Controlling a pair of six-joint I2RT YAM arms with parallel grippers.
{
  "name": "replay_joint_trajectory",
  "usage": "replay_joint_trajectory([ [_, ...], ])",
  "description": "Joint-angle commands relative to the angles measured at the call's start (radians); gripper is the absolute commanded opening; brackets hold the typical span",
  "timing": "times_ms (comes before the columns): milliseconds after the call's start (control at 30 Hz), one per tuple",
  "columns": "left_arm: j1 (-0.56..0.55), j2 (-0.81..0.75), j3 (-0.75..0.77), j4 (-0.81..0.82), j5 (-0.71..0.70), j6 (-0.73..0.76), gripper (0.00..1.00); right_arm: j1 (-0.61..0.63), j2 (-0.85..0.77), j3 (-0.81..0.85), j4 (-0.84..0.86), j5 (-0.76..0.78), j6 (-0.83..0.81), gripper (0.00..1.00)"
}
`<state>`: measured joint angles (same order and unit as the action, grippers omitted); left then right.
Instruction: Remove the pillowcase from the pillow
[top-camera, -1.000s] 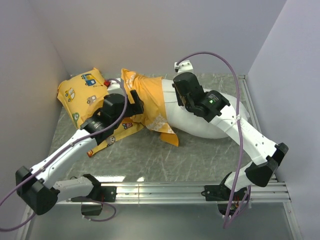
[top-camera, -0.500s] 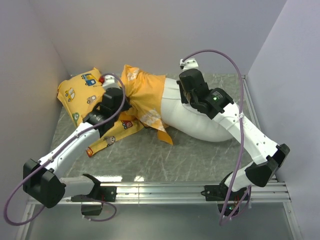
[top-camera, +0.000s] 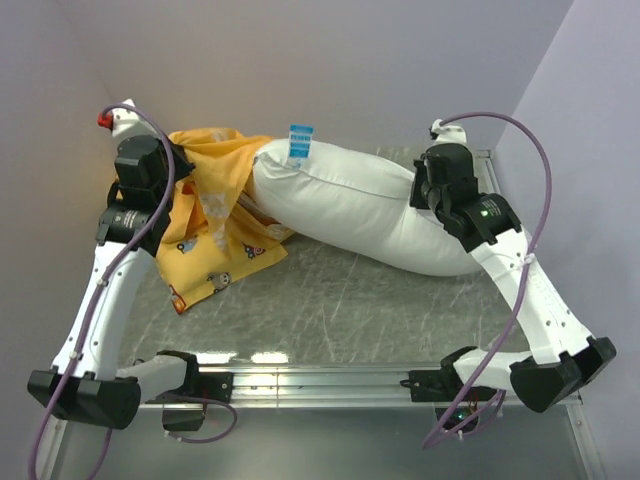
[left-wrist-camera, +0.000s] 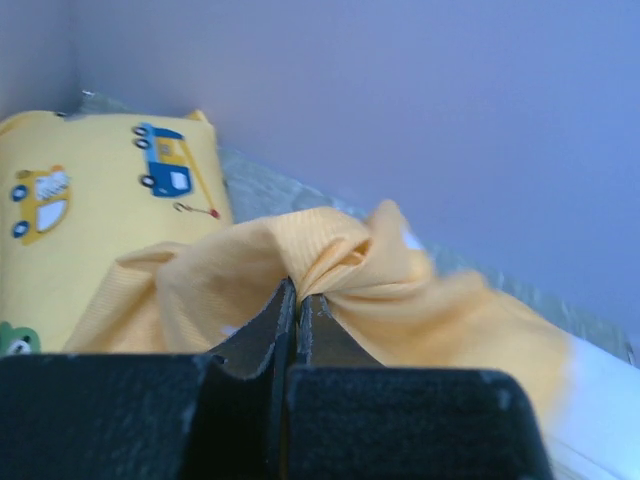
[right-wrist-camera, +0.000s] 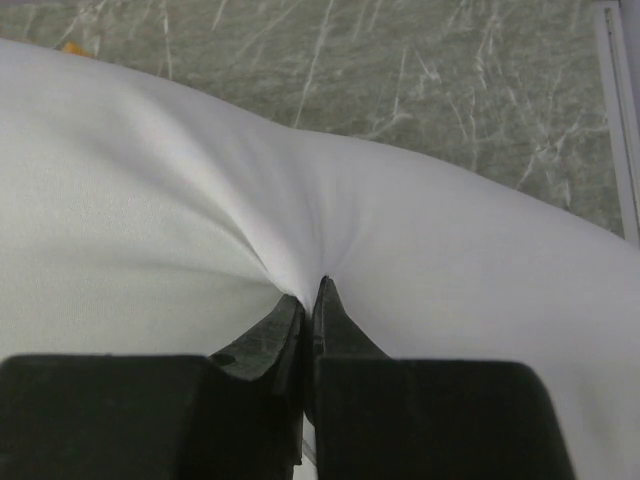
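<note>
The left gripper (left-wrist-camera: 296, 292) has its two black fingers pressed together on a bunched fold of the large orange cloth pillowcase (left-wrist-camera: 400, 290), which drapes away to its right. The right gripper (right-wrist-camera: 312, 292) clamps a pucker of the plump white oblong pillow (right-wrist-camera: 450, 250), which stretches leftward from it over the grey marbled table (top-camera: 350, 300). A small yellow vehicle-print cushion (left-wrist-camera: 90, 200) lies left of the left gripper.

Cushion (left-wrist-camera: 100, 200) cut off left; pillowcase (left-wrist-camera: 340, 262) right part blurred.
</note>
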<state>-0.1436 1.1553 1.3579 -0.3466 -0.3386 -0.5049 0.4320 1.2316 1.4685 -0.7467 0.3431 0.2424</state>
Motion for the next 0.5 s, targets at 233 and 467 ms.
replay_joint_trajectory([
  [233,-0.125,-0.126,-0.02,-0.038,-0.075,0.126,0.01,-0.044,0.148,-0.031,0.184,0.011,0.023,0.0],
  [467,-0.015,-0.071,-0.147,0.018,0.001,0.068,0.0,-0.104,0.033,0.094,0.142,-0.073,0.054,0.0],
])
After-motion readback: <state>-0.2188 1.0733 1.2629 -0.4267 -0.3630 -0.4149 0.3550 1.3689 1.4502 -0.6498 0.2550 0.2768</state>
